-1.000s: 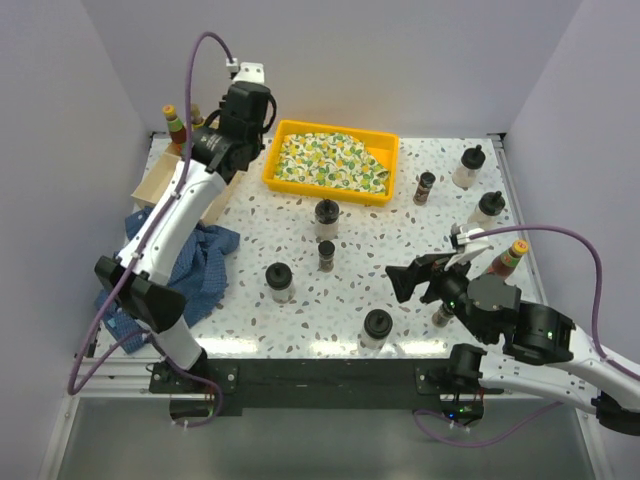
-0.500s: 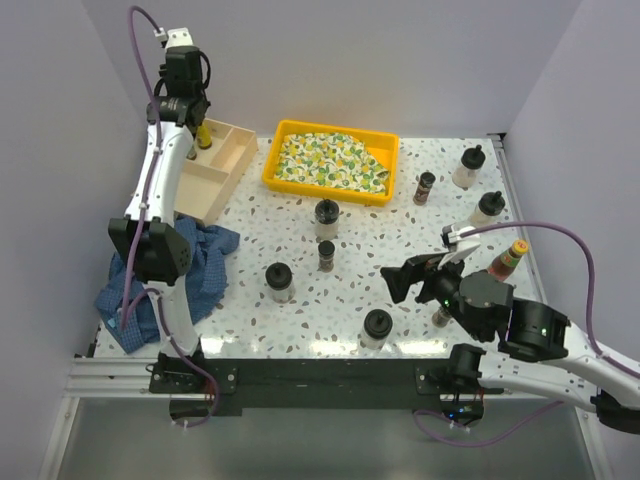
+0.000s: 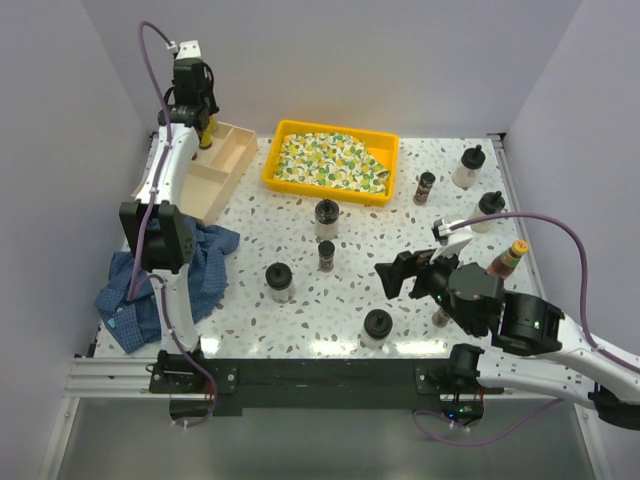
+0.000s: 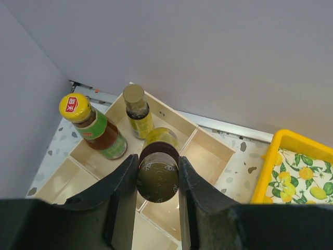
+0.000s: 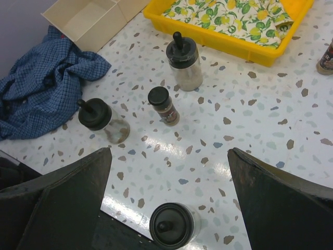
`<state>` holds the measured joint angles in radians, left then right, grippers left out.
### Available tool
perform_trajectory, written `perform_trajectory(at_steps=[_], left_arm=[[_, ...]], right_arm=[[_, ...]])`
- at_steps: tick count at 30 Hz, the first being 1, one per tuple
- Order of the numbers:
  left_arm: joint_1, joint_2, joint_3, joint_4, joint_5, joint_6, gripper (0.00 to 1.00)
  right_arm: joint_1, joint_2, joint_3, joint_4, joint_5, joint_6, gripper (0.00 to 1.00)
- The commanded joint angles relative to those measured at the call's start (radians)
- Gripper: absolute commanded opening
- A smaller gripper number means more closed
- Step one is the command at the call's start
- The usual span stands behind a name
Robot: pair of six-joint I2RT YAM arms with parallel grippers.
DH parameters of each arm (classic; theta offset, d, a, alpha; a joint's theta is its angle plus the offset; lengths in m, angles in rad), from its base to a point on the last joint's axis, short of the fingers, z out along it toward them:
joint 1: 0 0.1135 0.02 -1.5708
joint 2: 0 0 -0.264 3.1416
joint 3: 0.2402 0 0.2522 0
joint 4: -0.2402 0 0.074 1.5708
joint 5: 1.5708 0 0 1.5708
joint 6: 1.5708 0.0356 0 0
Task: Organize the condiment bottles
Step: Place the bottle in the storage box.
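Note:
My left gripper [image 4: 157, 165] [image 3: 196, 100] is shut on a yellow-labelled bottle with a dark olive cap [image 4: 157, 176], held above the back compartments of the wooden box [image 4: 210, 151]. In that box stand a red sauce bottle [image 4: 92, 126] and a slim yellow bottle [image 4: 137, 110]. My right gripper [image 5: 169, 153] [image 3: 398, 277] hangs open and empty over the table. Under it are clear squat bottles [image 5: 174, 225] [image 5: 102, 121] [image 5: 183, 60] and a brown spice jar [image 5: 163, 105]. More bottles stand at the right: a spice jar [image 3: 425, 187], two squat ones [image 3: 468, 167] [image 3: 487, 208] and a red sauce bottle [image 3: 505, 258].
A yellow tray [image 3: 283, 178] with a lemon-patterned cloth sits at the back centre. A crumpled blue cloth [image 3: 195, 270] lies by the left arm, in front of the wooden box [image 3: 210, 185]. Walls close in on the left, back and right.
The left arm has swung from beside the yellow tray to the back left corner over the wooden box. The right gripper has drifted slightly left, still open.

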<state>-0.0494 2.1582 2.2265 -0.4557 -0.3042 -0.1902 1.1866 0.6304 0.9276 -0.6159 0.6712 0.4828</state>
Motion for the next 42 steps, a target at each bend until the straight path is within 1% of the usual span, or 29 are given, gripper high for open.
perform_trajectory(at_steps=[1, 13, 21, 23, 26, 29, 30, 33, 37, 38, 42], left_arm=[[0.028, 0.023, 0.005, 0.189, 0.019, 0.009, 0.0], [0.045, 0.124, 0.001, 0.25, 0.109, 0.061, 0.0], [0.049, 0.172, 0.013, 0.264, 0.103, 0.074, 0.0], [0.049, 0.184, 0.018, 0.267, 0.105, 0.074, 0.01], [0.049, 0.204, 0.036, 0.264, 0.112, 0.072, 0.07], [0.049, 0.215, 0.038, 0.269, 0.116, 0.072, 0.22], [0.049, 0.218, 0.039, 0.269, 0.116, 0.074, 0.26], [0.049, 0.226, 0.042, 0.275, 0.116, 0.075, 0.3], [0.049, 0.233, 0.048, 0.282, 0.117, 0.074, 0.4], [0.049, 0.235, 0.051, 0.285, 0.117, 0.074, 0.45], [0.049, 0.238, 0.062, 0.292, 0.119, 0.075, 0.54]], right_arm=[[0.004, 0.018, 0.059, 0.007, 0.034, 0.017, 0.98], [0.002, 0.068, 0.086, 0.001, 0.044, 0.019, 0.98], [0.004, 0.092, 0.099, 0.002, 0.045, 0.014, 0.98], [0.002, 0.092, 0.105, 0.001, 0.047, 0.008, 0.98], [0.004, 0.092, 0.109, 0.002, 0.056, -0.003, 0.98], [0.002, 0.091, 0.112, 0.007, 0.056, -0.004, 0.98], [0.004, 0.092, 0.112, 0.007, 0.056, -0.006, 0.98], [0.002, 0.092, 0.112, 0.001, 0.056, -0.003, 0.98], [0.004, 0.083, 0.109, -0.002, 0.057, -0.001, 0.98], [0.002, 0.081, 0.108, -0.001, 0.059, -0.001, 0.98], [0.004, 0.078, 0.109, -0.004, 0.062, -0.003, 0.98]])
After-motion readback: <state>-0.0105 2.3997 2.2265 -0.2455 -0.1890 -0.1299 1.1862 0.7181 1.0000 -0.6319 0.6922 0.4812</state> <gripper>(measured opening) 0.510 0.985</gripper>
